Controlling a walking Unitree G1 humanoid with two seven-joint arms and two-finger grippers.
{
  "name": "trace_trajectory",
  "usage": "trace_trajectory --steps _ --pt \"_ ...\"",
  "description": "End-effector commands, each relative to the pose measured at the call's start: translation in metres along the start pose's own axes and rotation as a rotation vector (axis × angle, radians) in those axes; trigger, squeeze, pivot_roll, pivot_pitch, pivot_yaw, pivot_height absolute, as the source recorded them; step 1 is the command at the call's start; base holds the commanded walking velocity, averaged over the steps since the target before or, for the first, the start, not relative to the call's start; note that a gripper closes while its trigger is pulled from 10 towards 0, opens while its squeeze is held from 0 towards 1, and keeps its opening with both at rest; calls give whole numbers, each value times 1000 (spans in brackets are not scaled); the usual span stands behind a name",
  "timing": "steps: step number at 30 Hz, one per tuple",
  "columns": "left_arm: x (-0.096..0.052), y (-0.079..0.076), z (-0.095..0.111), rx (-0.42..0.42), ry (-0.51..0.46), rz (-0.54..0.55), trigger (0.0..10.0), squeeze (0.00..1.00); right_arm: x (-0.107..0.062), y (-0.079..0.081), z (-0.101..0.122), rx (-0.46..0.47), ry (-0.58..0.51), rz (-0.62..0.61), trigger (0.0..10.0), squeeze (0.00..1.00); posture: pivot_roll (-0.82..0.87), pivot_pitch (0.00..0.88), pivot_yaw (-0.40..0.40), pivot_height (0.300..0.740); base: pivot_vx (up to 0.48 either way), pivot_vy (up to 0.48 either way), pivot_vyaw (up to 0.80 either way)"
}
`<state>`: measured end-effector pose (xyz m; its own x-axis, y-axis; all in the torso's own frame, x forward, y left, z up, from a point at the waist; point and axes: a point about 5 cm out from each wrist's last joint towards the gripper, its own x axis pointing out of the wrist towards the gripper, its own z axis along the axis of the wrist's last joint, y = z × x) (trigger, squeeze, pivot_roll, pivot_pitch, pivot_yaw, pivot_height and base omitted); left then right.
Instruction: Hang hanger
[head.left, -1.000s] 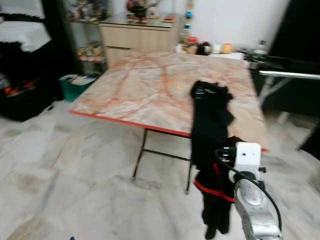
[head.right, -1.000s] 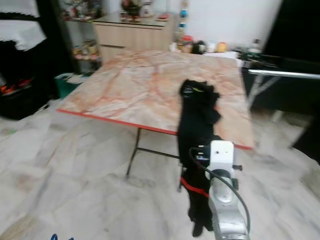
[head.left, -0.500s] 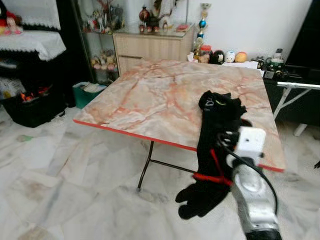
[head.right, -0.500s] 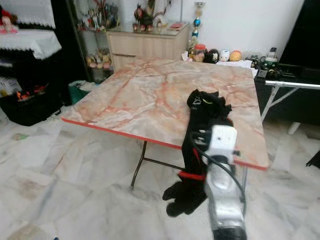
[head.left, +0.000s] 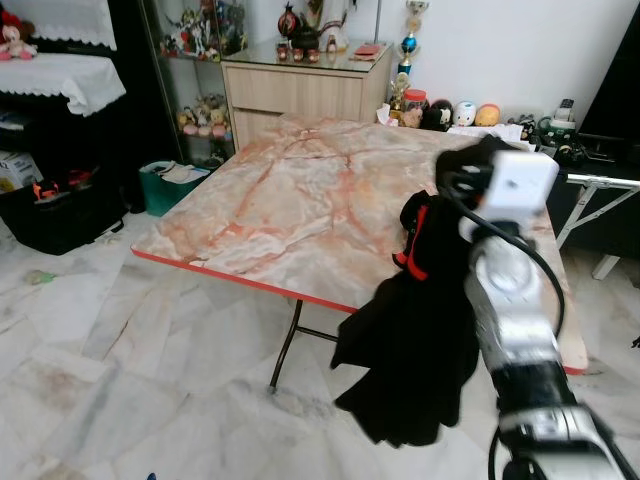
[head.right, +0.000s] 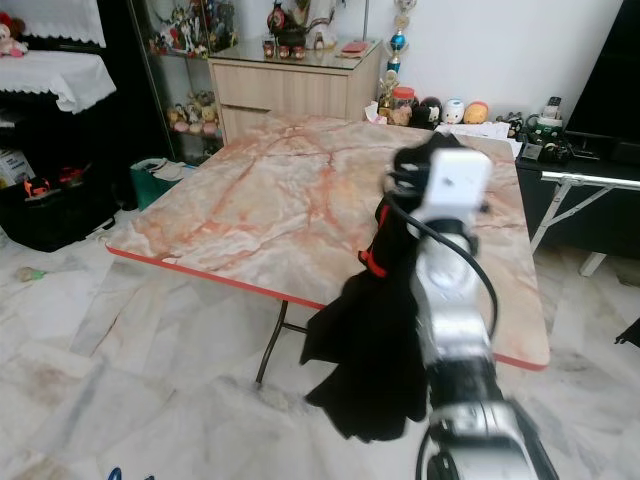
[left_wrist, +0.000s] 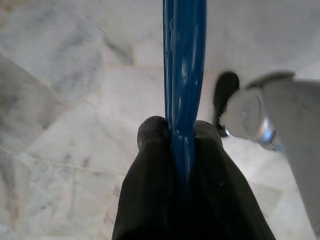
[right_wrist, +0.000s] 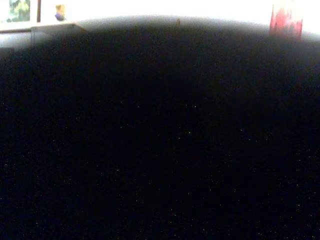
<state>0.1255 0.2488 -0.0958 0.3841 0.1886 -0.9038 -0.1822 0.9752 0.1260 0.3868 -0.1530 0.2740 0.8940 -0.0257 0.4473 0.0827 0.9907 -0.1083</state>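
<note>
Where the left tool (left_wrist: 182, 132) clamps it, a glossy blue hanger (left_wrist: 184, 60), thin-barred

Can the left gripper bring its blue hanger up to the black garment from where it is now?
Probably yes. The left gripper is shut on the blue hanger low above the floor, while the black garment hangs from the raised right arm beside the table, with nothing seen between.
</note>
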Motion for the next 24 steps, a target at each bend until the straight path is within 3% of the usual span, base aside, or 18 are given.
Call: trace_trajectory --steps 1,3,9,13,24 --pt "0 -4 -2 -1 8 -5 10000 0 10 -15 12 -5 -47 -38 10000 0 30 0 37 740 251 0 0" --pt "0 -4 -2 0 6 -6 10000 0 24 -22 25 -25 -73 -54 10000 0 32 0 35 740 253 0 0" --pt "0 -4 -2 -4 5 -8 10000 0 33 -25 36 -31 -107 -54 10000 0 39 0 34 740 252 0 0" --pt "0 -4 -2 0 7 -7 10000 0 35 -24 30 75 -42 -66 10000 0 38 0 34 740 251 0 0" --pt "0 -4 -3 1 10 -7 10000 0 31 -25 14 49 -4 -70 10000 0 45 0 28 740 254 0 0"
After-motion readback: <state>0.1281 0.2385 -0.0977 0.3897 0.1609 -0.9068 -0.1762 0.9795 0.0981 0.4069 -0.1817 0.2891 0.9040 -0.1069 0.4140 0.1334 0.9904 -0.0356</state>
